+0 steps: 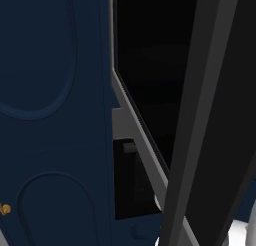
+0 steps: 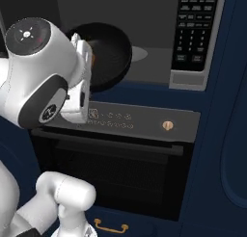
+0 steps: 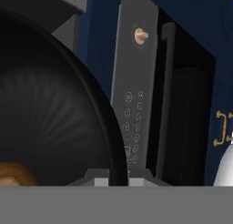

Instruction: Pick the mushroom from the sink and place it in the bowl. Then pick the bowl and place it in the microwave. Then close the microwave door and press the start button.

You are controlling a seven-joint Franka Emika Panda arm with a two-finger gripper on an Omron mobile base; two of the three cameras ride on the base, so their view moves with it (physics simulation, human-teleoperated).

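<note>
1. Bowl: black, held tilted at the mouth of the microwave, above the oven; not yet set down inside.
2. Hand: clamped on the bowl's near rim.
3. Mushroom: tan, lying inside the bowl; that step is judged done.
4. Microwave door: standing open.
5. Outstanding: seat the bowl, close the door, press start on the button panel.
</note>
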